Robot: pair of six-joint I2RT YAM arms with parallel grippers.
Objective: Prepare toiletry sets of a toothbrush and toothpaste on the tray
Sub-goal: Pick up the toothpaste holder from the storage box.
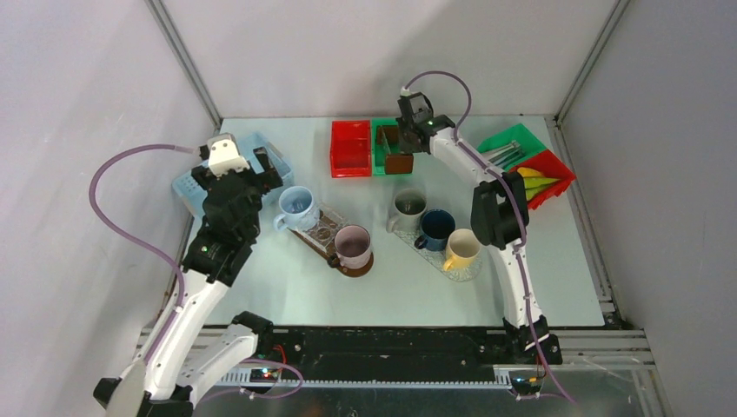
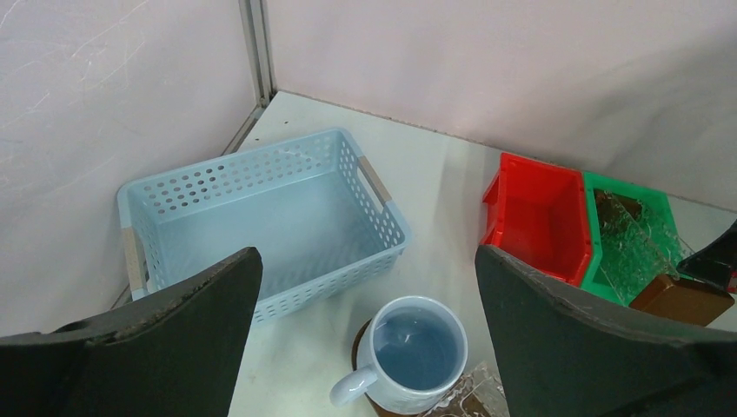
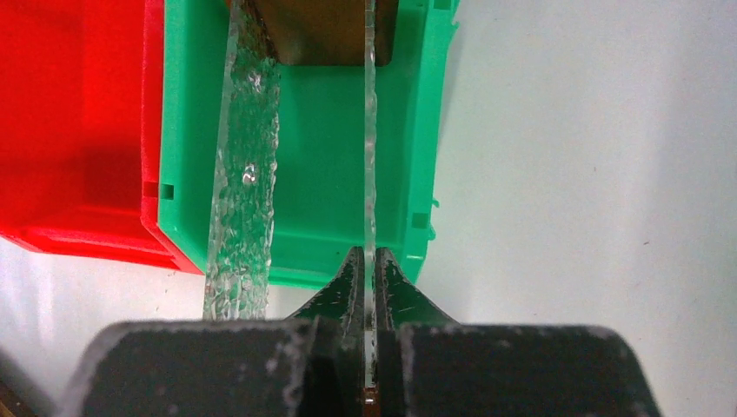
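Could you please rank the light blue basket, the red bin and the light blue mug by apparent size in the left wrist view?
1. light blue basket
2. red bin
3. light blue mug, smallest though it is nearest the camera

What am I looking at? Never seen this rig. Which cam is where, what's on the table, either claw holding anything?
Two robot arms are bolted to a white table. The top picture looks down from above and behind them. The other two come from a camera on each wrist.

On the table are a light blue perforated plastic basket, a red plastic bin beside a green plastic bin, and a light blue ceramic mug among other mugs. At far right, a second green bin holds slim pale toothbrushes, and a second red bin holds small yellow and green tubes.

The left claw is open and empty, near the basket. The right claw is shut on the edge of a thin clear plastic sheet over the green bin.
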